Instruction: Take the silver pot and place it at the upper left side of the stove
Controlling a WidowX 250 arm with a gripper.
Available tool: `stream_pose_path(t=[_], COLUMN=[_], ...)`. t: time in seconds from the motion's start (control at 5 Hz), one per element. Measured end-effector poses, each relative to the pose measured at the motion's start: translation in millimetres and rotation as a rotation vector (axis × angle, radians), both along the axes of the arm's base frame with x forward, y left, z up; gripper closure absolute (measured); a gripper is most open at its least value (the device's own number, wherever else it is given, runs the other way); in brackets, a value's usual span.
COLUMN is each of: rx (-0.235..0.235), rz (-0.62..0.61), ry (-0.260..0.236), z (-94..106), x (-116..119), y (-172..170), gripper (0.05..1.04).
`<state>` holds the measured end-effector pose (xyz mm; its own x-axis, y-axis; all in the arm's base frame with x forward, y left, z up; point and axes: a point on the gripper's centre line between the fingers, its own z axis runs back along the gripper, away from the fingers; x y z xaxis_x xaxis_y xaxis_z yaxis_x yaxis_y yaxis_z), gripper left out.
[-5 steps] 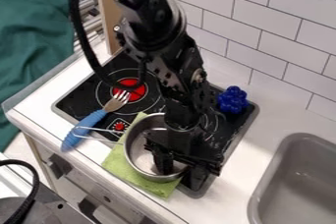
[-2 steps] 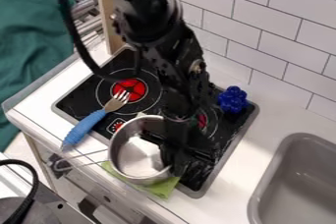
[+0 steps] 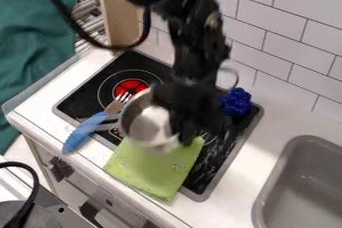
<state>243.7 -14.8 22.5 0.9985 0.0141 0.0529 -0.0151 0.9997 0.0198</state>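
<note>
The gripper (image 3: 179,130) is shut on the right side of the silver pot (image 3: 148,125), whose open top faces the camera. This pot is held over the front middle of the black stove (image 3: 128,63), above the far end of the green cloth. One wire handle lies out to its left, near the blue fork, and a wire loop shows beyond the arm at the right. The arm hides the pot's right edge and part of the stove. At the upper left of the stove is a red-centred burner (image 3: 131,88).
A blue-handled fork (image 3: 85,131) lies across the stove's left front edge, its tines by the red burner. The green cloth (image 3: 155,165) covers part of the front edge. A blue flower-shaped object (image 3: 237,102) is at the back right, and a grey sink (image 3: 304,187) at the right.
Gripper and pot have moved together toward the back of the stove, after a shift to the left earlier. More of the green cloth is uncovered, and the pot's left handle is now beside the fork.
</note>
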Motion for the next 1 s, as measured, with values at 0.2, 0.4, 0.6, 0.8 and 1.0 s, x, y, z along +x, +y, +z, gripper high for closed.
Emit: stream_pose_path(t=[0.2, 0.4, 0.6, 0.8, 1.0], rx=[0.052, 0.083, 0.091, 0.086, 0.07], rz=[-0.134, -0.192, -0.244, -0.287, -0.325], ry=[-0.035, -0.022, -0.02, -0.012, 0.017], z=[21.8, 23.7, 14.1, -3.4, -27.7], x=[27, 50, 73, 94, 102], y=[21, 42, 58, 71, 79], gripper=[1.024, 1.024, 1.024, 1.024, 1.024])
